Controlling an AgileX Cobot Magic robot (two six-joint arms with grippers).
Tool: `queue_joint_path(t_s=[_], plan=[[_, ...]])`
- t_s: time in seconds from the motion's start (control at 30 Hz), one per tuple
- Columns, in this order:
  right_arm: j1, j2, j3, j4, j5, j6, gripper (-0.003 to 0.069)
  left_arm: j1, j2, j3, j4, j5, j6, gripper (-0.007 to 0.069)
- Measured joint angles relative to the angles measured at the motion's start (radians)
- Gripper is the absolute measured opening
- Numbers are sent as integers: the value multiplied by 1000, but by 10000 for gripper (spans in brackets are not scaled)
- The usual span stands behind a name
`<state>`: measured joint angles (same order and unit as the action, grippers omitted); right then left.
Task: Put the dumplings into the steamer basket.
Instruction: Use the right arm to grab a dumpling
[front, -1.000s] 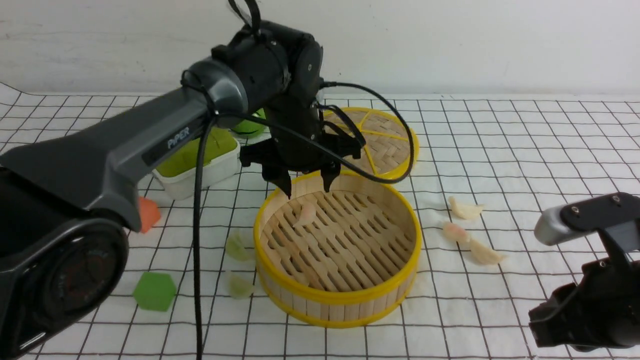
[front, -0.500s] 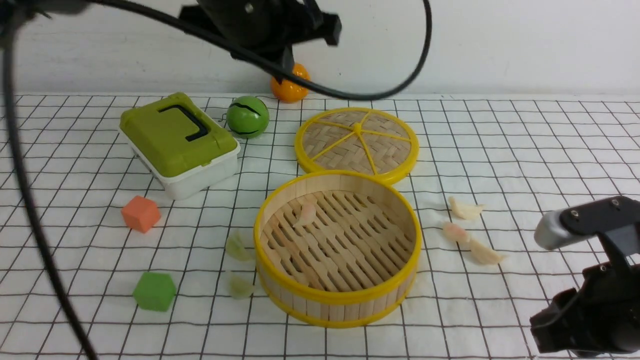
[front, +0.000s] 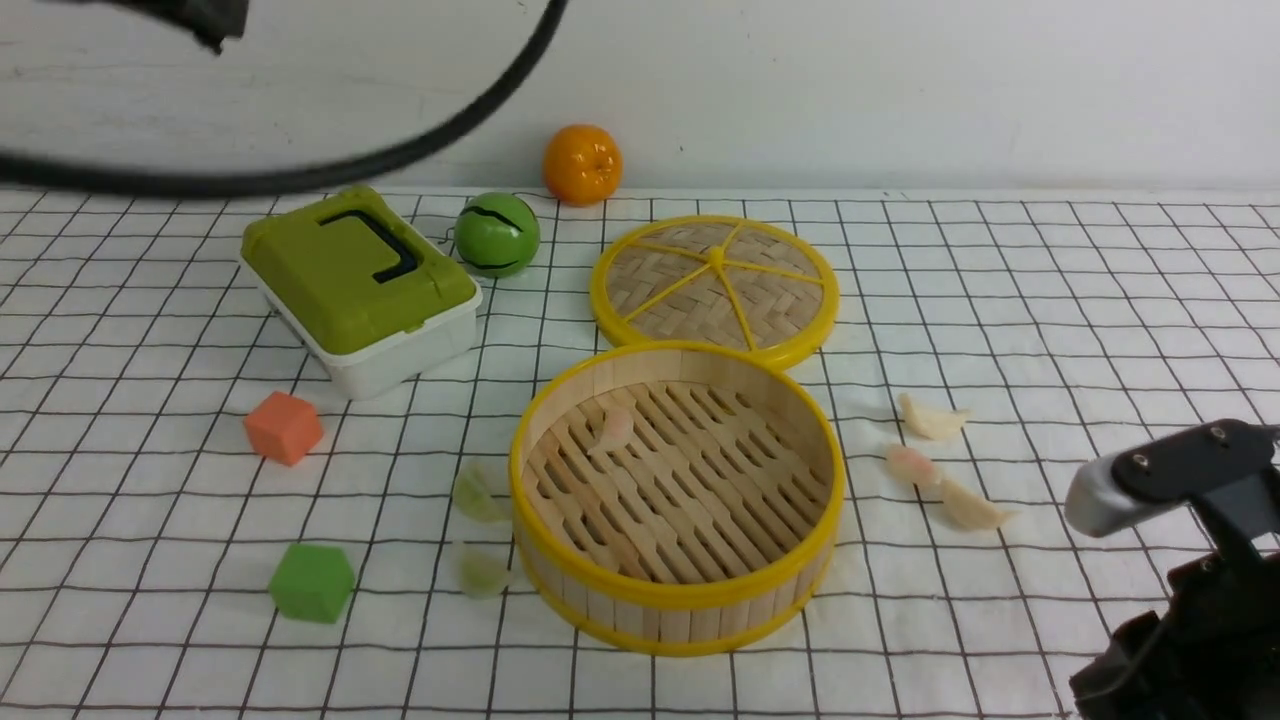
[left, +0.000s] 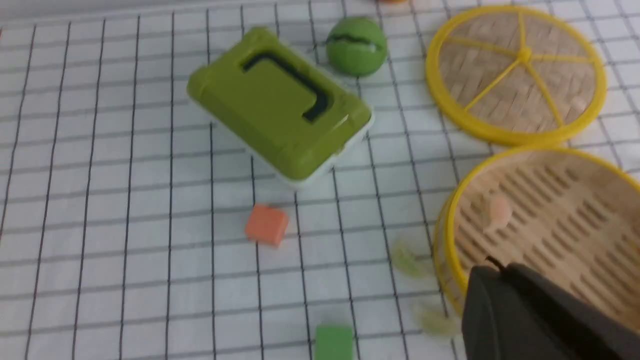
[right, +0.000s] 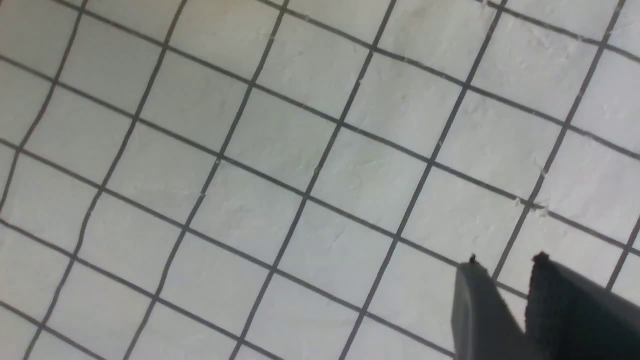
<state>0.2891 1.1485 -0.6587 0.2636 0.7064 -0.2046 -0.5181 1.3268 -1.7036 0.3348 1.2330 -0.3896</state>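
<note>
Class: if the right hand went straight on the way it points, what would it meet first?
Most likely the gridded tablecloth: in the right wrist view only bare cloth lies ahead of the right hand. How far off is unclear.

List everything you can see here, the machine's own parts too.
steamer basket: one, bamboo with yellow rims, centre
dumplings: six; one pinkish in the basket, two pale green left of it, two cream and one pinkish right of it
lid: one, woven, yellow spokes, behind the basket
lunch box: one, green and white, back left
ball: one, green, beside the box
orange: one, by the wall
cubes: two, orange and green, front left
cloth: one, white with black grid, underneath
cable: one, black, top left
left gripper: one, black, shut
right gripper: one, black, jaws slightly apart, over bare cloth
</note>
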Motion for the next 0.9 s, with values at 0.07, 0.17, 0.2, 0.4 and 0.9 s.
queue_joint_path(t_s=[0.07,0.17,0.2,0.4,0.9], plan=[[0,0,0,0,4,-17,158,0,-56,101,3,-15,-17,-13],[0,0,-8,-1,13,-35,167,0,-192,344,20,-63,-93,-13],[0,0,-18,-5,20,-37,171,0,-230,410,25,-72,-117,-13],[0,56,-185,-47,107,-39,216,0,-385,703,37,-98,-188,-13],[0,617,-921,-212,438,-40,416,0,-405,987,-109,-371,-176,-13]])
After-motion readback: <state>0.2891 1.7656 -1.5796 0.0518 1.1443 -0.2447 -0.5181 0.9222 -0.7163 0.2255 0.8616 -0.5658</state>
